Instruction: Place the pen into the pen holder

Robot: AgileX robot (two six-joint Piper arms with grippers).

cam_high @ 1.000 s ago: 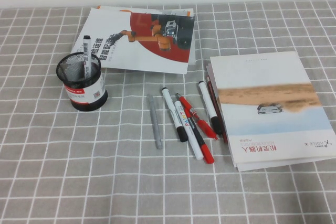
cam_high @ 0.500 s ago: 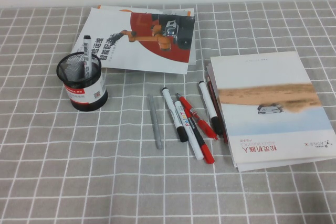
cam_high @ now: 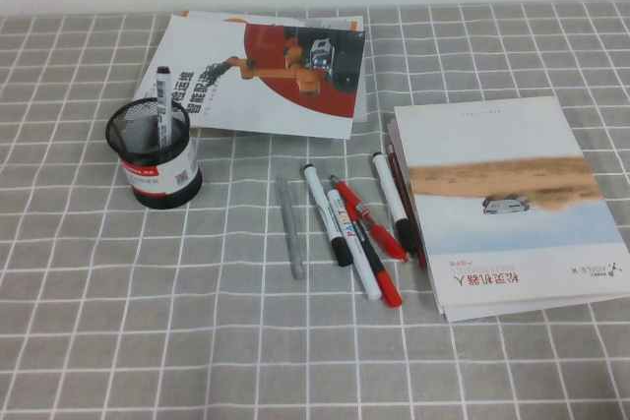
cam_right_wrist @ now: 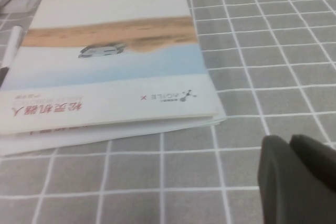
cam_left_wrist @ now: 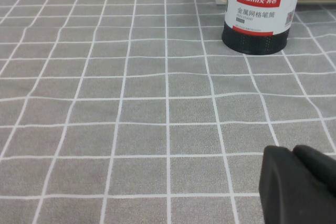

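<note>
No visible change across high view frames. Pen holder (cam_high: 155,154), marker inside it (cam_high: 163,105), pens at table centre, both booklets: same spots. No arm entered high view. Left gripper (cam_left_wrist: 299,184) and right gripper (cam_right_wrist: 296,179): only dark tips in wrist views.

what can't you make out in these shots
- Left tool: cut off by the left wrist view's edge, absent from the high view.
- Right tool: likewise, right wrist view.
- Pen holder: rim cropped in the left wrist view.
- Pen in the holder: lower part hidden behind mesh, high view.
- Pen print: too small.
</note>
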